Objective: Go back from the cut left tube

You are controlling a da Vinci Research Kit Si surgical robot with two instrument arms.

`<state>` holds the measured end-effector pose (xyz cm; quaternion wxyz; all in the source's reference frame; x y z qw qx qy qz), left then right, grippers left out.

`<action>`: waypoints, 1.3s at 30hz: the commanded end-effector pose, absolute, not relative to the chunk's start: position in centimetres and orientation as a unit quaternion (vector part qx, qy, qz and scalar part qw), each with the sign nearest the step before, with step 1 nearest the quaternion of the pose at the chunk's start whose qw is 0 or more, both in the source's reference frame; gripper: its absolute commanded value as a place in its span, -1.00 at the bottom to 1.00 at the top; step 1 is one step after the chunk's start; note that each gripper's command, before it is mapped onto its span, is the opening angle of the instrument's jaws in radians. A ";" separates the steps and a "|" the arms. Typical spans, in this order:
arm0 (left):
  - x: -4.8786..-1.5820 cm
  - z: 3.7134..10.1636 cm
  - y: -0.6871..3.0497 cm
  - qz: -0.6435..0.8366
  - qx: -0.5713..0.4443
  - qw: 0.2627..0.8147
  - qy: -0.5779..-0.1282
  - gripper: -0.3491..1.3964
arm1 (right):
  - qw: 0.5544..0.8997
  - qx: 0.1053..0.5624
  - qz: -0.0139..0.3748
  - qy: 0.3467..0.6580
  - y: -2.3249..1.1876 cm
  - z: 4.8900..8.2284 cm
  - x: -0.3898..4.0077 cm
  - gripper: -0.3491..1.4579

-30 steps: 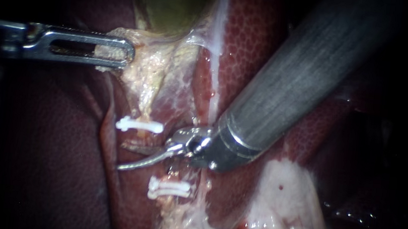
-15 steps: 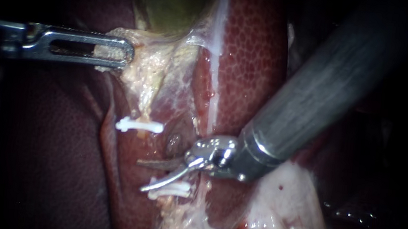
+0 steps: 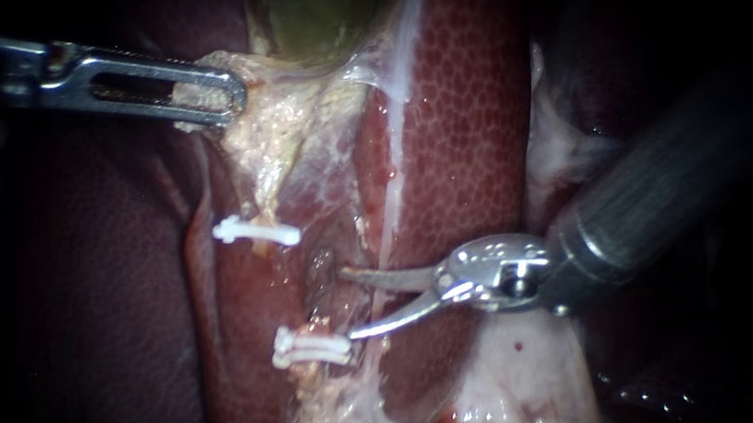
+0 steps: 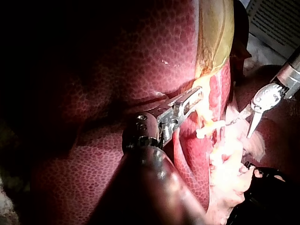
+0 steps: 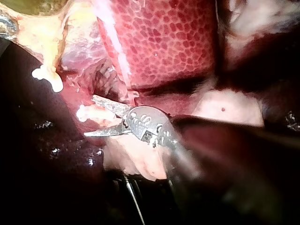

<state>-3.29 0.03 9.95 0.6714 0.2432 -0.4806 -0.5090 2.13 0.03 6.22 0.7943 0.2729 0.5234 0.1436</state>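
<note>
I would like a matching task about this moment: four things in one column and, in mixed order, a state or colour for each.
Things:
1. left instrument
2. right instrument
3. gallbladder
4. liver

States or colours:
a. red-brown, mottled
b. open, holding nothing
c. shut on yellowish tissue
d. greenish

Pairs: 1-c, 2-b, 3-d, 4-a.

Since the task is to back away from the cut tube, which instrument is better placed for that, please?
The right instrument: its open jaws lie free beside the upper clip and lower clip, gripping nothing. The left instrument is shut on the pale tissue below the gallbladder, holding it.
</note>
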 end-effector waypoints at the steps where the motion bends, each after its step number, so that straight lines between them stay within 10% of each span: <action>1: -3.29 9.95 0.03 -0.509 0.243 0.671 -0.481 -0.92 | 0.797 0.267 0.145 0.522 0.05 6.19 2.07 0.97; 39: -3.85 10.53 -0.21 -0.494 0.242 0.686 -0.476 -0.92 | 0.816 0.195 0.164 0.520 0.44 5.51 1.39 0.97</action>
